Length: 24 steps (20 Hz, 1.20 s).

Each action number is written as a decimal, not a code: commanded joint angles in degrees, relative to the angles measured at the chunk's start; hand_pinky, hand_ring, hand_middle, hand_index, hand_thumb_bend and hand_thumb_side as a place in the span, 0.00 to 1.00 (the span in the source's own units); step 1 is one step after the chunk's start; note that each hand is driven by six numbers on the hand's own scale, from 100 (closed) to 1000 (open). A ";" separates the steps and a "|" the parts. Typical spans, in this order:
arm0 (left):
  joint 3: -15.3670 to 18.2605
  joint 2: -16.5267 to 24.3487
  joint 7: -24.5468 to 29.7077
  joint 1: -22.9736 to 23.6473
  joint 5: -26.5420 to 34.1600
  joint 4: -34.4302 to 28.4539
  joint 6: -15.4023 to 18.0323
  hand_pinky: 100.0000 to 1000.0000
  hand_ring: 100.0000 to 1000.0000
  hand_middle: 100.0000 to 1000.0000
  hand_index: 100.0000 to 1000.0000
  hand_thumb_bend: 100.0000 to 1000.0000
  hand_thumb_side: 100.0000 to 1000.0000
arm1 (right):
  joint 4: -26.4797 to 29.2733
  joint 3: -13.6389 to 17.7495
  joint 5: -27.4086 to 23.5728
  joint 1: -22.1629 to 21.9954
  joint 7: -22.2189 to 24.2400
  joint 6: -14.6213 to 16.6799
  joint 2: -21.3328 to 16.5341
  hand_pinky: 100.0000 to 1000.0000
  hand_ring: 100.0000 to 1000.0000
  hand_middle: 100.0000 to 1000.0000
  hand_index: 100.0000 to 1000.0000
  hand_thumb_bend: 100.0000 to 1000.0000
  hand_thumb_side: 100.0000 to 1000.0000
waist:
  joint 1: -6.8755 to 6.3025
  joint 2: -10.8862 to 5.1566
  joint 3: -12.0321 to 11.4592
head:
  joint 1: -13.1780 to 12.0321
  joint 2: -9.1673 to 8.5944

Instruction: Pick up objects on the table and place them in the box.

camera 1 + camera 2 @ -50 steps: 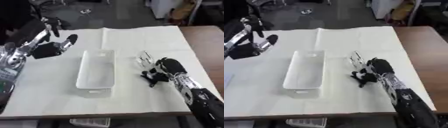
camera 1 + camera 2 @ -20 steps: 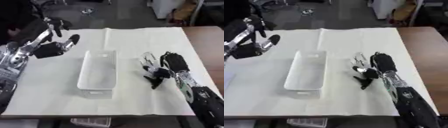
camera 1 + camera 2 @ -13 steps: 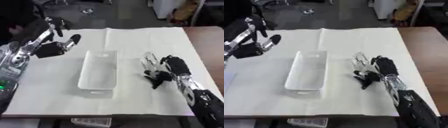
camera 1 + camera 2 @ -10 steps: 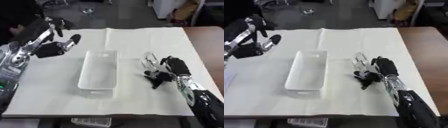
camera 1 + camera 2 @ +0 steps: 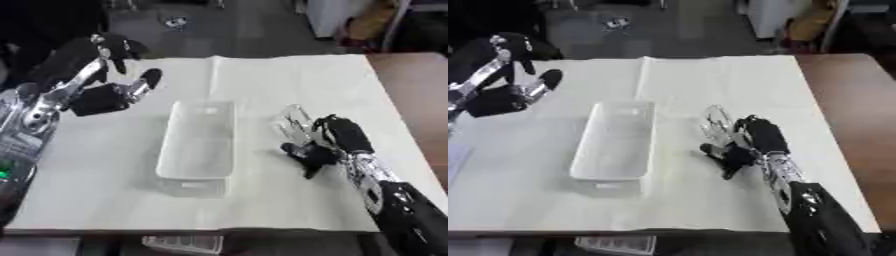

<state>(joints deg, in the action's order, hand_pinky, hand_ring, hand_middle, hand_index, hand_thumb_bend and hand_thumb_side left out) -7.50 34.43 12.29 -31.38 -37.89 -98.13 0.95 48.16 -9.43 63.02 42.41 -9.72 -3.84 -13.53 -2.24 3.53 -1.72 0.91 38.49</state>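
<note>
"Look, the robot's right hand (image 5: 337,142) is nearest to us, low on the white cloth (image 5: 262,85). What is it doing?"

"It lies on a small see-through thing (image 5: 294,124), just right of the box (image 5: 199,145). Its fingers look curled round it, but I cannot tell what the thing is."

"Is the box full?"

"No, it looks empty. It is a long white box in the middle of the table."

"So what should the hand do?"

"I think it should hold the thing well, lift it straight up, go left over the box wall, and let go low inside."

"And the left hand (image 5: 109,95)?"

"It hangs open, farther back on the left, well apart from the box, holding nothing."
</note>
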 commanded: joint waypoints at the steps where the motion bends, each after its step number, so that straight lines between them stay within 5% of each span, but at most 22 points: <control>1: 0.60 1.30 0.11 -0.86 0.08 -0.43 0.18 0.25 0.51 0.63 0.81 0.15 1.00 | 0.15 0.38 -0.03 1.24 -0.44 -0.20 0.20 0.19 0.25 0.33 0.63 0.89 1.00 | -0.07 -0.47 -0.21 | -0.62 -0.68; 11: 0.62 1.02 0.16 -1.29 0.18 -0.53 0.26 0.25 0.51 0.63 0.81 0.15 1.00 | -4.74 2.76 2.57 3.39 -3.97 -2.11 0.84 0.20 0.29 0.41 0.70 0.89 1.00 | -0.31 0.32 -1.06 | -0.81 -2.40; 13: 0.65 0.99 0.15 -1.42 0.20 -0.56 0.26 0.25 0.51 0.63 0.81 0.15 1.00 | -5.17 3.10 2.24 3.73 -4.62 -2.07 0.91 0.04 0.23 0.39 0.75 0.87 1.00 | -0.34 0.52 -1.23 | -0.86 -2.89; 16: 0.63 0.93 0.19 -1.59 0.23 -0.60 0.29 0.25 0.51 0.63 0.81 0.14 1.00 | -5.16 3.41 0.35 4.05 -5.94 -1.53 1.03 0.00 0.16 0.34 0.71 0.85 0.99 | -0.33 0.80 -1.41 | -0.87 -3.37; 20: 0.60 0.82 0.27 -1.80 0.27 -0.65 0.35 0.25 0.51 0.63 0.81 0.14 1.00 | -5.62 3.45 -1.63 4.26 -7.34 -0.74 0.98 0.00 0.06 0.29 0.65 0.83 0.76 | -0.34 1.10 -1.67 | -0.93 -3.64; 24: 0.60 0.75 0.32 -1.96 0.30 -0.70 0.37 0.25 0.51 0.63 0.81 0.14 1.00 | -6.20 3.59 -2.01 4.57 -8.05 0.48 0.66 0.00 0.03 0.31 0.63 0.77 0.66 | -0.31 1.39 -1.88 | -1.01 -3.78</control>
<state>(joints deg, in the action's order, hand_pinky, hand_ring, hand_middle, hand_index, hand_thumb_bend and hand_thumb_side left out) -7.50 34.37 12.57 -32.22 -37.74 -98.15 1.23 42.47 -6.06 61.01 46.47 -17.53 -3.63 -12.16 -2.43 5.33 -3.50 0.42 35.47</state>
